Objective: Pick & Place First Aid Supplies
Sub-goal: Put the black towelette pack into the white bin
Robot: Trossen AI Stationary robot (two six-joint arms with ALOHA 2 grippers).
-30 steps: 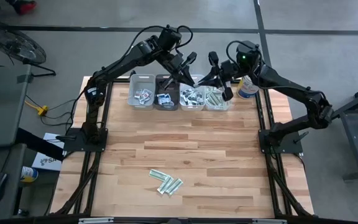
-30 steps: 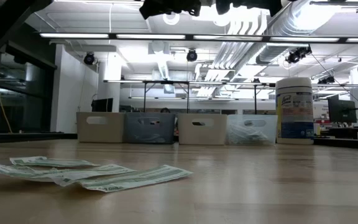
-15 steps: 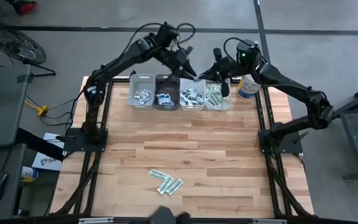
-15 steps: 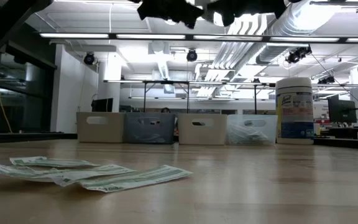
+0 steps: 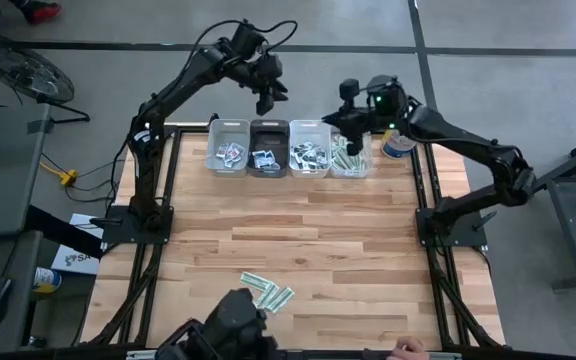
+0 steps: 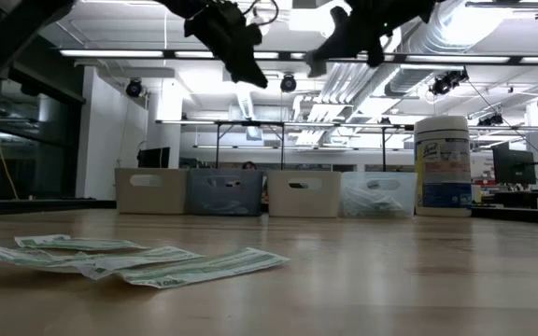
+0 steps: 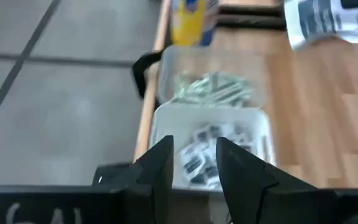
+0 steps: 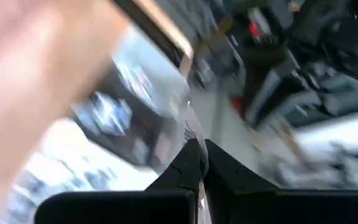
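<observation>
The first aid supplies lie in two places. Several narrow green-and-white strips [image 5: 268, 292] [image 6: 148, 261] lie flat on the wooden table near its front edge. More packets fill four small bins [image 5: 288, 150] [image 6: 260, 191] in a row at the far edge. My left gripper [image 5: 266, 100] [image 7: 194, 168] hangs open, high over the far edge behind the bins, and holds nothing. My right gripper [image 5: 354, 140] [image 8: 202, 155] hangs shut above the rightmost bin [image 5: 349, 158], which holds green strips. A thin white packet shows between its fingers.
A tall white canister [image 5: 398, 140] [image 6: 442, 166] stands just right of the bins. At the table's near edge a person leans in, with a dark shape [image 5: 223, 330] and a hand [image 5: 403, 348] showing. Bare wood lies between the bins and the loose strips.
My left gripper has swung away from the right gripper, toward the table's far left, and has rolled about its own line. My right gripper has kept its place over the rightmost bin, has turned and has tipped further down. A person has come into view at the near edge.
</observation>
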